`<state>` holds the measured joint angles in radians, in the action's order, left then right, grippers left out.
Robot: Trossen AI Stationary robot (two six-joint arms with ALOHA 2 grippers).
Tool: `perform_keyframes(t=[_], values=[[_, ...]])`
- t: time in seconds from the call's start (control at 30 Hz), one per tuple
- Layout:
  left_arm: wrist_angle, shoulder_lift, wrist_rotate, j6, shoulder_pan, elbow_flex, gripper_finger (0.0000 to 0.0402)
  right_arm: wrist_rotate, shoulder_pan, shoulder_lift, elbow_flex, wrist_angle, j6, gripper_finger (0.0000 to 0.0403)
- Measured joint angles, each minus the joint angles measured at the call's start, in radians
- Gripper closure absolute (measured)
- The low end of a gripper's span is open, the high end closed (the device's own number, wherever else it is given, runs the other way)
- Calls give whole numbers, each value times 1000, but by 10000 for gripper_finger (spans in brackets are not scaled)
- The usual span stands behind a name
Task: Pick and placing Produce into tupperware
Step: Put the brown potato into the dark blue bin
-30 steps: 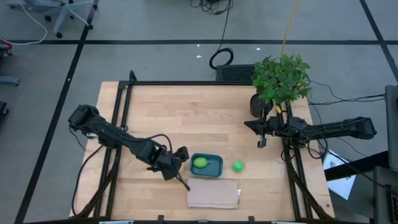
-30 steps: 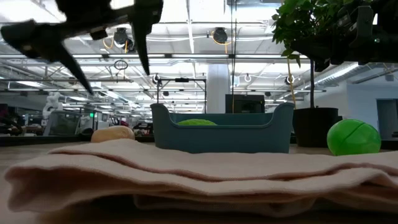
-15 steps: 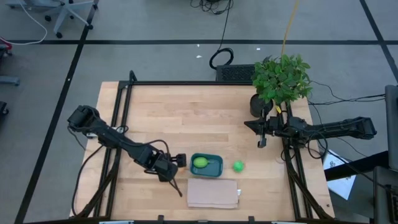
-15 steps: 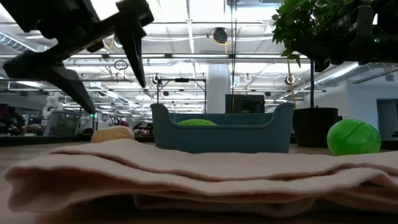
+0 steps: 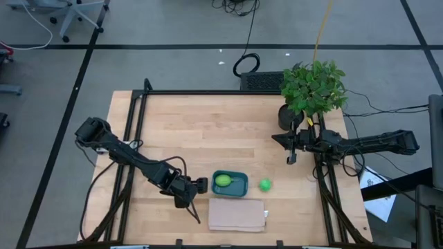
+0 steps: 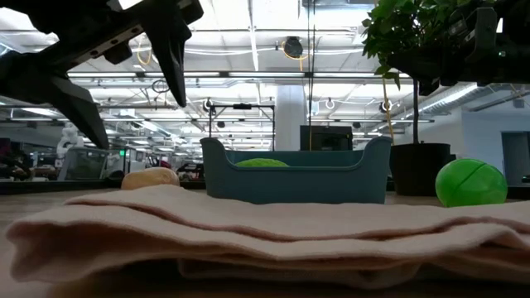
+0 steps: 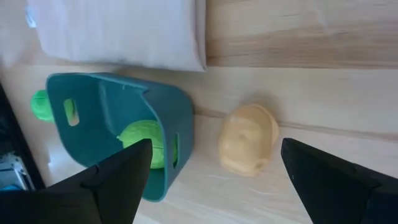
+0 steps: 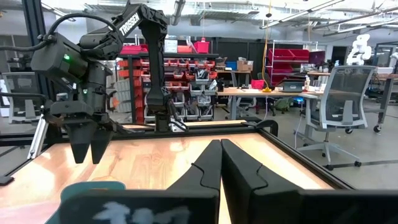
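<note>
left fingers (image 7: 124, 180) spread, yellow-orange piece (image 7: 248, 139) between

Teal tupperware (image 7: 118, 124); lime-green produce (image 7: 144, 140); seemingly yellow-tan piece (image 7: 247, 139); green ball (image 5: 265, 185).

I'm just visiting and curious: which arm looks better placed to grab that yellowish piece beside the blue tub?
Probably the left. Its claw hangs open right over the yellowish piece, just beside the tub. The right claw sits shut by the potted plant, much farther away.

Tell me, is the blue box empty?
No. The teal tupperware already holds the lime-green piece; the yellow-orange piece and green ball lie outside.
</note>
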<state>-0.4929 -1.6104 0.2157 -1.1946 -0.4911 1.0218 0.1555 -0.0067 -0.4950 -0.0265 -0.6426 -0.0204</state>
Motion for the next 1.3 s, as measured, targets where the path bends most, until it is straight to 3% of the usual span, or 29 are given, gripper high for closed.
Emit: perform_keyframes(t=[0.27,0.9,1.3], values=[[-6,-7,-8,-11,6,0,39,0,0,0,0,0,-2,403],[-12,-7,-216,-43,77,0,39,0,0,0,0,0,-10,403],[12,-83,-225,-105,119,3,39,1,0,0,0,4,-10,403]])
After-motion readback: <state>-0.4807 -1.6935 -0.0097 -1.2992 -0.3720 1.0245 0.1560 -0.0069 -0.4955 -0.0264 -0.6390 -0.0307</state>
